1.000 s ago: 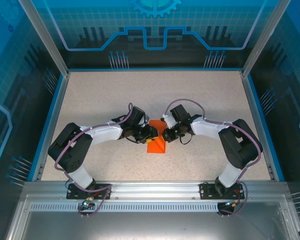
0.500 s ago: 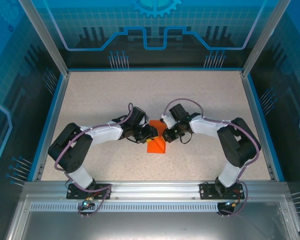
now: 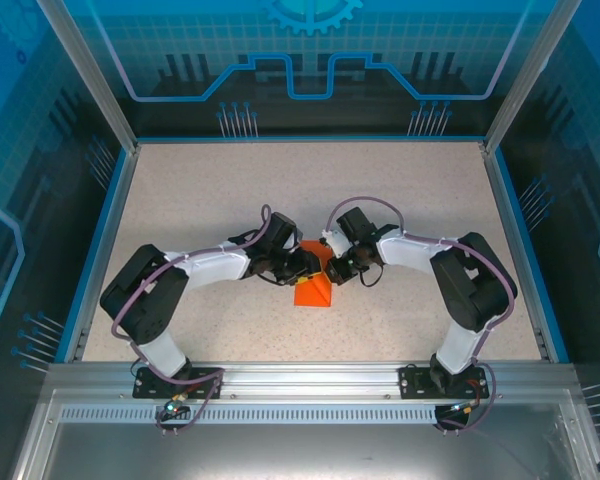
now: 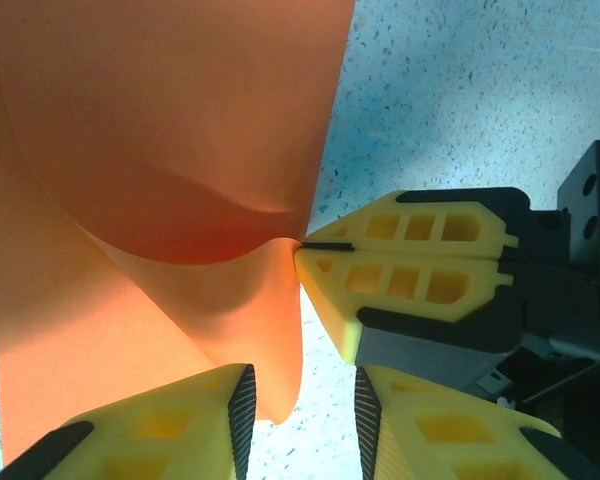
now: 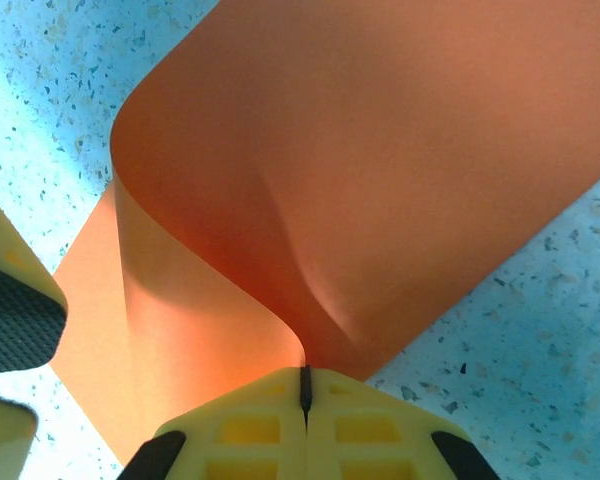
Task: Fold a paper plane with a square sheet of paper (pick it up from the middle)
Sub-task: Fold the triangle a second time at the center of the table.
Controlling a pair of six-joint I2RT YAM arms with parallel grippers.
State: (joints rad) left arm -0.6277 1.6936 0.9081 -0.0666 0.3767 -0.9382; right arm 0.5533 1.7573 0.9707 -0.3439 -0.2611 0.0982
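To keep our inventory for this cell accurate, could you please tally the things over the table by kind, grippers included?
Orange paper: 1, the square sheet of paper, curled up off the table
Grippers: 2, the left gripper and the right gripper
Total: 3

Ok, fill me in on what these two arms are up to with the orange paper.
The square sheet of paper sits in the middle of the table, curled over into a loose fold rather than pressed flat. The right gripper is shut on one edge, pinching up a lifted layer. The left gripper is open, straddling a hanging flap without clamping it. Folding looks at an early stage.
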